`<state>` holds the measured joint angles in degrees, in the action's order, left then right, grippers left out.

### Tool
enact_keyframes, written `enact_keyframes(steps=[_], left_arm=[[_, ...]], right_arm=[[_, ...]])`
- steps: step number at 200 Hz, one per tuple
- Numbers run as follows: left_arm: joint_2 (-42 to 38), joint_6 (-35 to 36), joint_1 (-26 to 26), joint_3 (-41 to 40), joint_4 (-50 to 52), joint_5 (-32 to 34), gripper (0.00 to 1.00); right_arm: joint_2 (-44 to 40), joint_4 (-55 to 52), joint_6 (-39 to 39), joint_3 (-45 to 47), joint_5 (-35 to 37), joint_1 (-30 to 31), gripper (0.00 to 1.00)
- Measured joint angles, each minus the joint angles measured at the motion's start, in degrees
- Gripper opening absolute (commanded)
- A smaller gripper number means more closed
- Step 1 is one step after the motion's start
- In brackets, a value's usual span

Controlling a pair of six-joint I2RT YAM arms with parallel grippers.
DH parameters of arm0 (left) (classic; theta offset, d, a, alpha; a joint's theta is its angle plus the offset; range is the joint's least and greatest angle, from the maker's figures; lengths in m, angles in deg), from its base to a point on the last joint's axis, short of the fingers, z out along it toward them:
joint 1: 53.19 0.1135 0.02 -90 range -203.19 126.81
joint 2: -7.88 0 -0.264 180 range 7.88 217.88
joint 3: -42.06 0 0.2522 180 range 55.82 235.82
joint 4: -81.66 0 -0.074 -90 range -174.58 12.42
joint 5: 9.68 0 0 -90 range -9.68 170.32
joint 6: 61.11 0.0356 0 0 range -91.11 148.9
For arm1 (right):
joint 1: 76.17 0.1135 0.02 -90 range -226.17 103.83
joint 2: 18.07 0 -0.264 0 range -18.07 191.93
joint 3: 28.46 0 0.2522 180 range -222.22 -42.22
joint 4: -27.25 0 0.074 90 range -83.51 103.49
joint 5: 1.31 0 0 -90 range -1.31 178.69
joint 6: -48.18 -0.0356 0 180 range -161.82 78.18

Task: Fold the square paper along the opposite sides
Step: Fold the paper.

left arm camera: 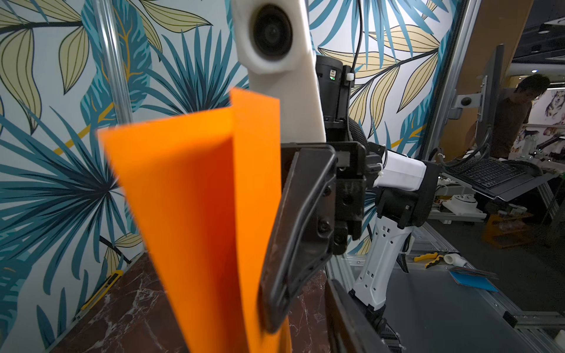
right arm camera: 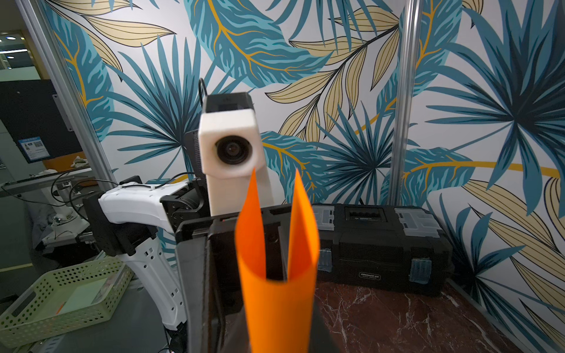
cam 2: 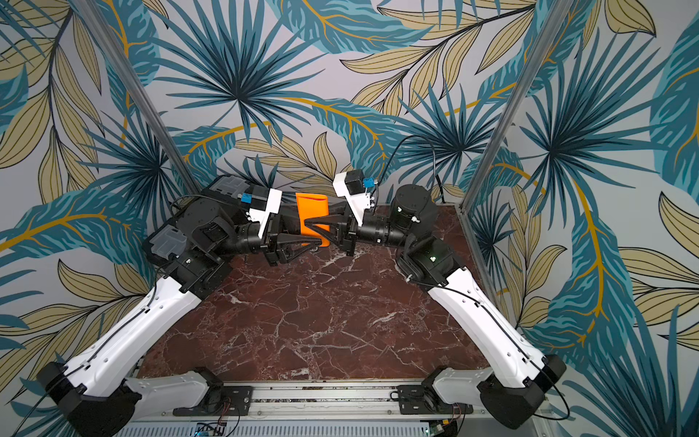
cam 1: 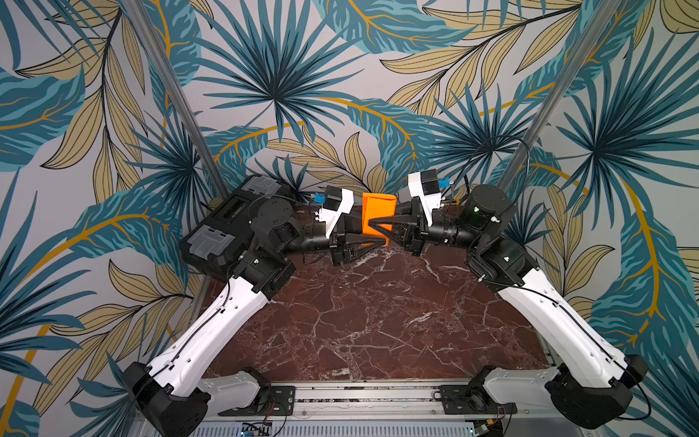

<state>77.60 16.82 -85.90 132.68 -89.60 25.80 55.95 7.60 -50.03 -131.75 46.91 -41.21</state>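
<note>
Right wrist shows the square paper [right arm camera: 275, 305] bent double, bright orange.

I am finding very little to read from here. In the right wrist view I am looking at a small oval badge [right arm camera: 370, 275] on the front of the black toolbox [right arm camera: 382, 244]; its pale lettering is coming through too small to spell out. A blue notice [right arm camera: 33, 148] with a code square is hanging on a dark panel [right arm camera: 27, 113], its print equally illegible.
</note>
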Motion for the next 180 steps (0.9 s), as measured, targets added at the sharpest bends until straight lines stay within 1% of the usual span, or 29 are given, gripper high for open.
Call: enact_keyframes(steps=[34, 180], left_arm=[[-1.2, 0.3, -0.1, 0.0, 0.1, 0.1, 0.46], [-1.2, 0.3, -0.1, 0.0, 0.3, 0.2, 0.47]], right_arm=[[0.0, -0.7, 0.8, 0.0, 0.6, 0.0, 0.22], [0.5, -0.4, 0.3, 0.0, 0.4, 0.0, 0.22]])
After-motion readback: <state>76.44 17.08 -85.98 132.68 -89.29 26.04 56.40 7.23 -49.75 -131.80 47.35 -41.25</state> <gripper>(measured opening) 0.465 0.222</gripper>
